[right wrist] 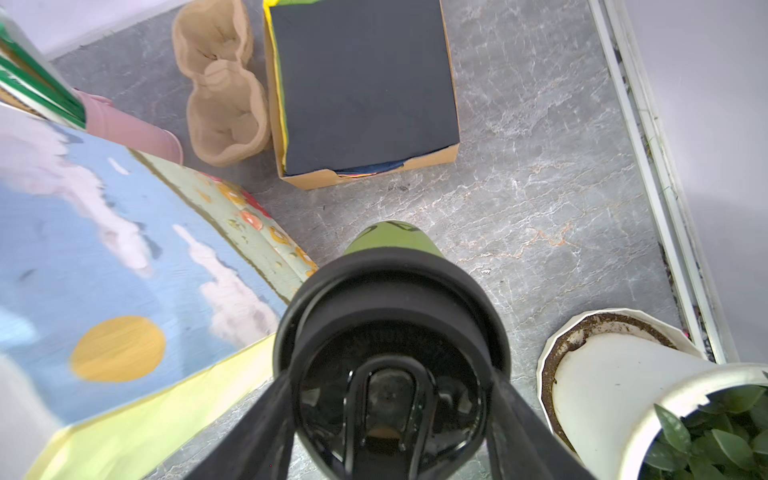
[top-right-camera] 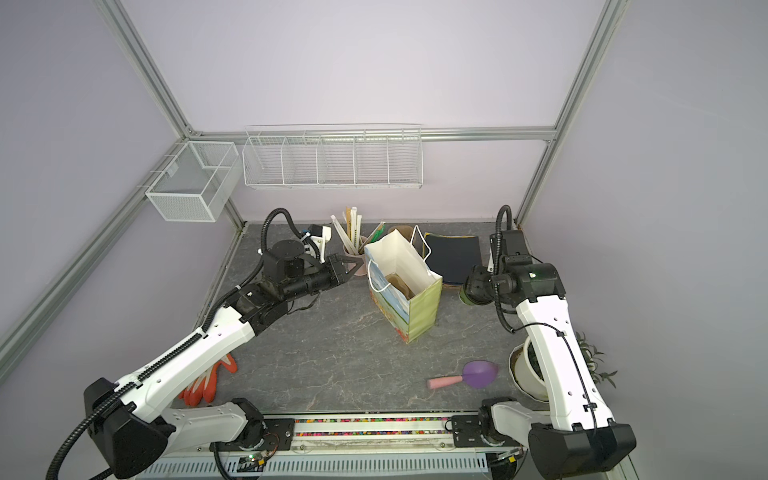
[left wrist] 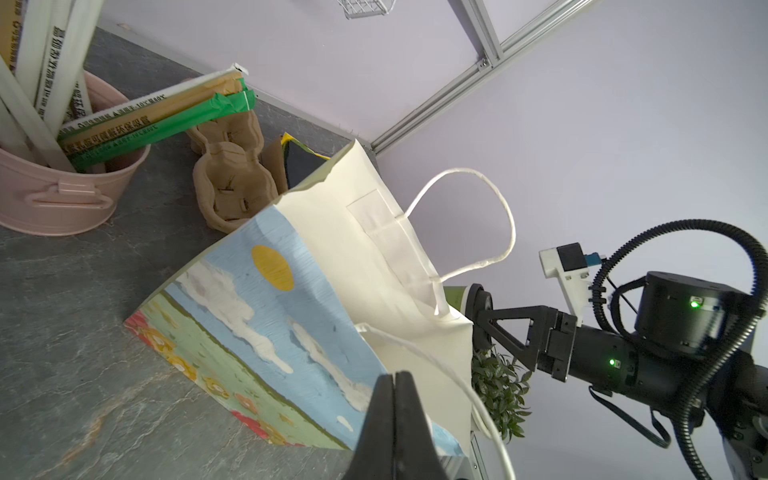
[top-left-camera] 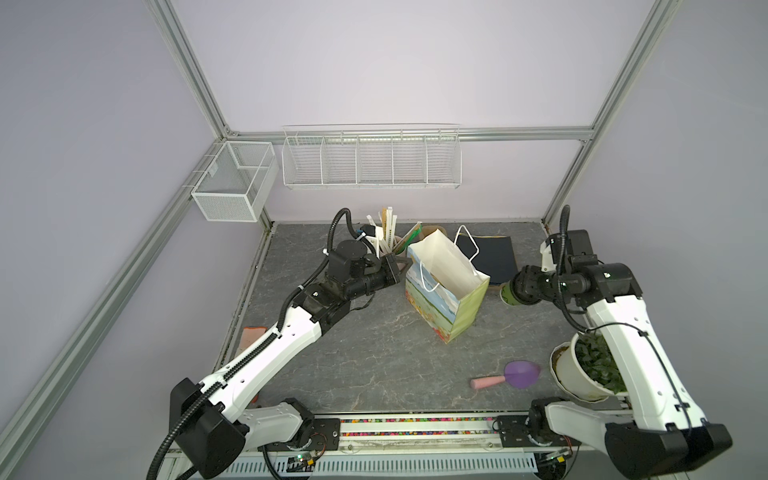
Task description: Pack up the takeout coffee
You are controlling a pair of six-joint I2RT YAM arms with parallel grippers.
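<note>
Grey marbled tabletop (top-left-camera: 374, 353) bore an upright paper gift bag (top-left-camera: 432, 299), painted with sky and flowers, mouth open. Left gripper (left wrist: 395, 380) lay at the bag's rim, fingers pressed together. Right gripper (right wrist: 390, 374) clasped the black-lidded green paper coffee cup (right wrist: 392, 239), just beside the bag, outside it.

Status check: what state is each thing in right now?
Green paper cup with black plastic lid: lidded, upright, outside the bag.
Landscape-printed paper bag: standing, mouth open.
Right gripper: fingers clamped on the cup's lid.
Left gripper: fingers shut by the bag's rim.
Pink metal bucket: upright, filled with wrapped straws.
</note>
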